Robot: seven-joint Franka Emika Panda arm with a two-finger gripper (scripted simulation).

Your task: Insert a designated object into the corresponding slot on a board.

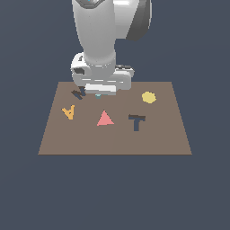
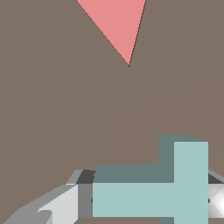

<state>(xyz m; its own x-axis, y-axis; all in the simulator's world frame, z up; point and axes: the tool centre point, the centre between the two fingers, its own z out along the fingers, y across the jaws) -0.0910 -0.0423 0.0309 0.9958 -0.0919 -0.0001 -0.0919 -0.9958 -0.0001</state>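
The teal T block [image 2: 148, 192] lies lengthwise between my gripper's fingers [image 2: 61, 208] in the wrist view, and both pads touch its ends. In the exterior view only a sliver of the teal T [image 1: 98, 95] shows under the gripper [image 1: 99, 93], low over the far part of the brown board [image 1: 166, 134]. The dark T-shaped slot [image 1: 136, 121] lies empty towards the exterior view's right, nearer the camera than the gripper. I cannot tell whether the block rests on the board or is lifted off it.
A dark M-shaped recess [image 1: 78, 93] is just to the exterior view's left of the gripper. An orange letter A [image 1: 68, 112], a pink triangle [image 1: 105, 119] and a yellow hexagon [image 1: 148, 97] lie on the board. The triangle [image 2: 116, 22] also shows in the wrist view.
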